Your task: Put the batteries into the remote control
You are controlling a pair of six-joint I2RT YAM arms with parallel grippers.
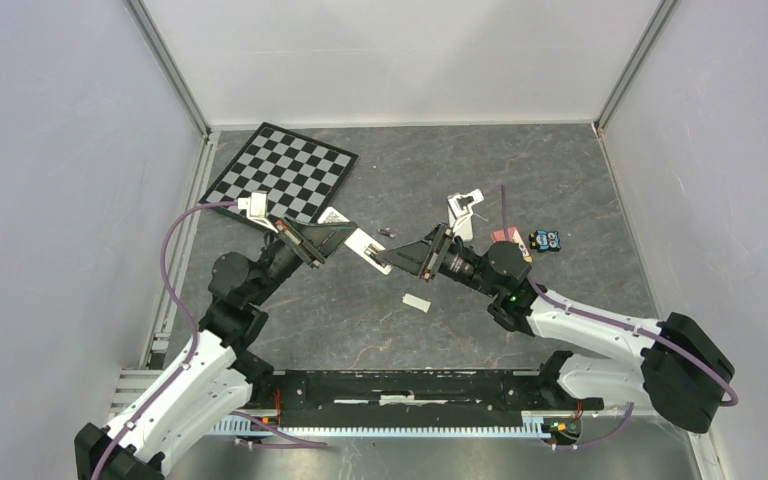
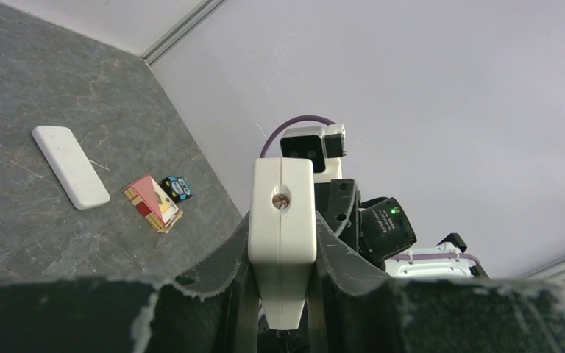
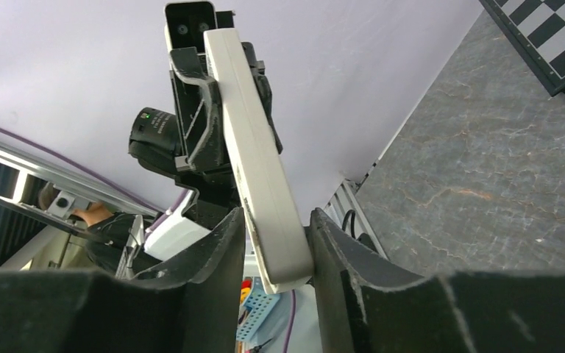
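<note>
Remote [image 1: 370, 250] hangs mid-air at centre, left gripper [image 2: 282, 246] pinching one end, right gripper [image 3: 276, 246] pinching the other. Any opposed pull or twist between the arms could wrench it loose and drop it.

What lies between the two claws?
The white remote control, one end in the left claw, one in the right claw; the top view shows it.
</note>
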